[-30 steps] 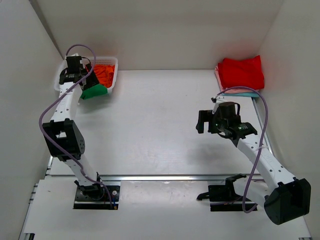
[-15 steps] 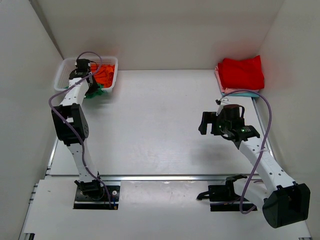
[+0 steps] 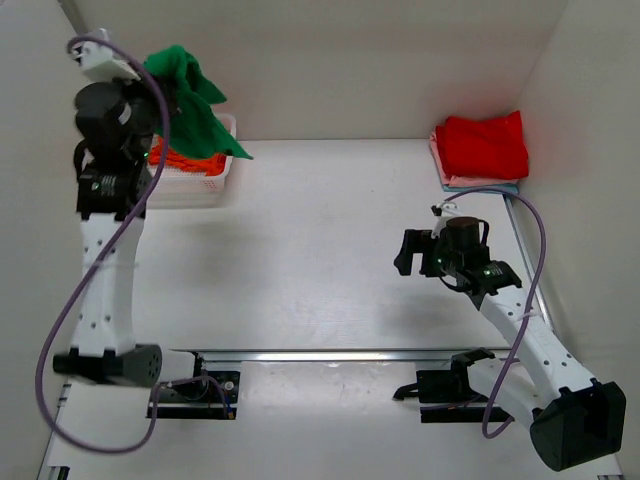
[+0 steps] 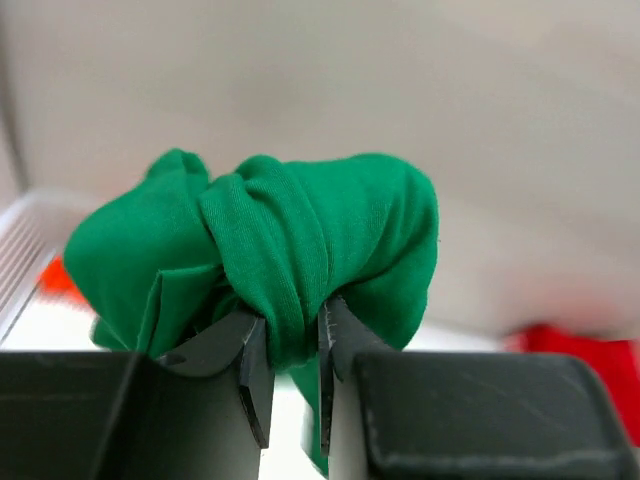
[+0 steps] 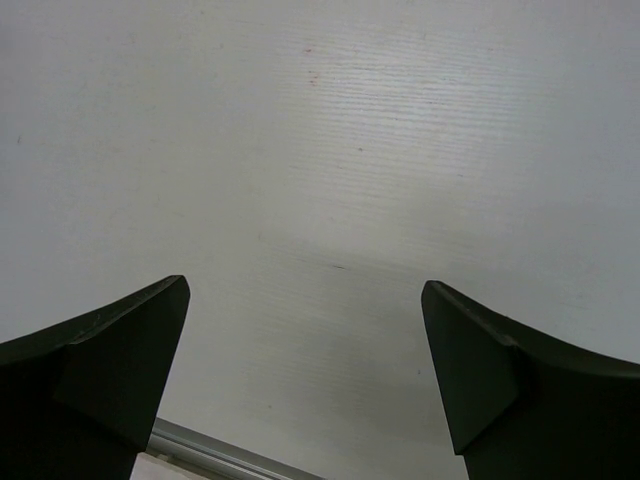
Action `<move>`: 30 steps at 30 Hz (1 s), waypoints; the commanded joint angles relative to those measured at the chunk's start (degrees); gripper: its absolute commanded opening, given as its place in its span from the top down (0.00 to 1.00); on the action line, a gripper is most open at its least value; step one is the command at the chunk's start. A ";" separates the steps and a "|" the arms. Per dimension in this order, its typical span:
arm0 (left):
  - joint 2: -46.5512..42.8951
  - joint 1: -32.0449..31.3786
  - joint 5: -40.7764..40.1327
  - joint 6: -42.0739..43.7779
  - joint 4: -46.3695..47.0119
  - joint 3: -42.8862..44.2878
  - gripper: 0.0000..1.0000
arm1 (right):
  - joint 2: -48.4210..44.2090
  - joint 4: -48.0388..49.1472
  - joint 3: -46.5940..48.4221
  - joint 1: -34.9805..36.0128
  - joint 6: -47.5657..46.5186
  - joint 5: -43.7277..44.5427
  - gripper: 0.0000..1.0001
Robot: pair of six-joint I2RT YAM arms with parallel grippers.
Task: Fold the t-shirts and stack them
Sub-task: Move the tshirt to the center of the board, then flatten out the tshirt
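The left tool (image 4: 292, 345) clamps the green shirt (image 4: 300, 230) high above the far-left basket (image 3: 222, 178); the right tool (image 5: 305, 290) hangs over the bench (image 5: 330, 130), jaws wide apart.

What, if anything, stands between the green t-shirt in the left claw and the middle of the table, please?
Nothing visible does. The green t-shirt hangs from the left claw above the white basket; the table toward the middle is bare, the right claw well aside.
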 commanded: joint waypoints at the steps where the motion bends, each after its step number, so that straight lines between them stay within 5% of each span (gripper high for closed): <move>1: -5.19 -1.70 9.40 -3.81 0.32 -2.13 1.00 | -1.73 2.46 -1.09 -1.26 0.72 -0.79 0.00; 5: -12.14 -2.16 22.39 -12.41 5.91 -15.19 1.00 | -2.60 2.37 -0.66 -3.28 1.07 -3.15 0.01; 10: -7.69 -3.57 22.34 -16.39 8.22 -29.80 0.98 | -1.64 4.21 -0.65 -5.14 3.88 -7.13 0.01; 12: 1.07 -2.69 28.29 -16.66 8.93 -33.06 0.25 | -1.38 6.14 -1.00 -1.90 4.85 -7.03 0.01; 13: 3.03 -2.95 32.41 -17.09 8.84 -33.77 0.16 | -0.94 7.28 -1.18 -1.10 5.20 -6.86 0.08; 14: 5.05 -3.56 34.71 -17.10 9.62 -35.35 0.17 | -0.68 8.51 -1.44 1.17 5.38 -7.03 0.17; 15: 4.98 -4.96 34.21 -17.27 11.63 -37.97 0.18 | -0.15 9.04 -1.79 2.15 5.73 -6.51 0.37; 17: 1.74 -6.37 32.46 -17.71 14.98 -42.38 0.44 | 0.90 10.89 -2.32 5.66 6.70 -5.63 1.00; 18: -0.01 -7.07 31.67 -17.45 15.69 -43.52 0.63 | 1.17 10.98 -2.41 6.54 7.22 -5.37 1.00; 19: -0.81 -7.86 31.66 -16.14 14.48 -44.41 0.94 | 1.78 11.94 -2.93 6.90 6.97 -5.89 1.00; 20: -2.30 -8.31 31.14 -15.52 13.77 -44.76 1.00 | 1.96 12.12 -3.11 7.25 7.05 -5.63 1.00; 22: -4.50 -10.85 30.87 -12.36 9.48 -46.86 1.00 | 2.40 12.56 -3.64 7.43 6.88 -5.89 1.00; 23: -6.17 -12.17 29.74 -10.96 8.15 -48.01 0.90 | 2.49 13.26 -4.07 7.08 7.14 -6.15 1.00; 25: -9.07 -16.12 25.18 -9.28 5.51 -52.39 0.47 | 2.32 14.49 -4.87 7.16 7.40 -6.59 1.00; 30: -13.39 -22.11 18.31 -9.36 4.88 -62.42 0.47 | 2.40 16.17 -6.19 5.94 7.49 -8.18 1.00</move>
